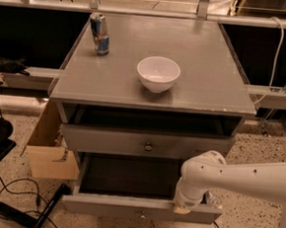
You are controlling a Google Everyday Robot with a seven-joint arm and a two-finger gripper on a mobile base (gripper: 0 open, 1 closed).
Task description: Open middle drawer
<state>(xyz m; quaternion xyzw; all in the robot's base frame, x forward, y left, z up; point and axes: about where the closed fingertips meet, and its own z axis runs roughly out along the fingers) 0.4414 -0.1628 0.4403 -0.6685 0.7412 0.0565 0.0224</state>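
Your middle drawer [106, 205] stands pulled well out beneath the upper drawer [106, 140], its dark inside showing. The claw [181, 208] sits at the front's top edge, right of the knob [142, 215]; you cannot tell whether it is spread or closed. Pulling further off-centre could skew and jam the drawer, and a careless lift might jolt the tabletop [209, 86] and its bowl [158, 73].

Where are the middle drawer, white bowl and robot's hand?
middle drawer [106, 140]: camera view, front panel beside knob.
white bowl [158, 70]: camera view, inner wall.
hand [181, 209]: camera view, tip at front of bottom drawer [106, 205].
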